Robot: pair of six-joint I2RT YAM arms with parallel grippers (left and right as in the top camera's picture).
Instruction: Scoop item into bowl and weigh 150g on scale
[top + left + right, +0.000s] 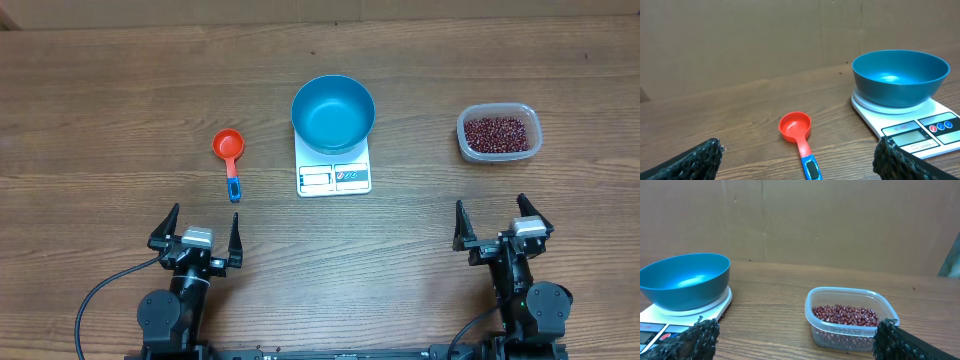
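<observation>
The bowl [333, 112] sits on the scale [334, 178], its inside bare. The beans [497, 132] fill the clear tub [500, 155], well right of the scale. The scale's display edge faces the arms. Left of the scale, the scoop [230, 155] lies with its handle toward the arms. The left gripper [205, 215] and right gripper [491, 208] stand with jaws apart, holding nothing.

Even, bright overhead light, soft short shadows, faint sheen inside the bowl [900, 77], mostly sharp focus.

Bright blue bowl [333, 113], white scale [334, 178], maroon beans [497, 132], clear tub [500, 157], orange-red scoop [229, 147] with blue handle tip, brown wood-grain table [100, 100].
</observation>
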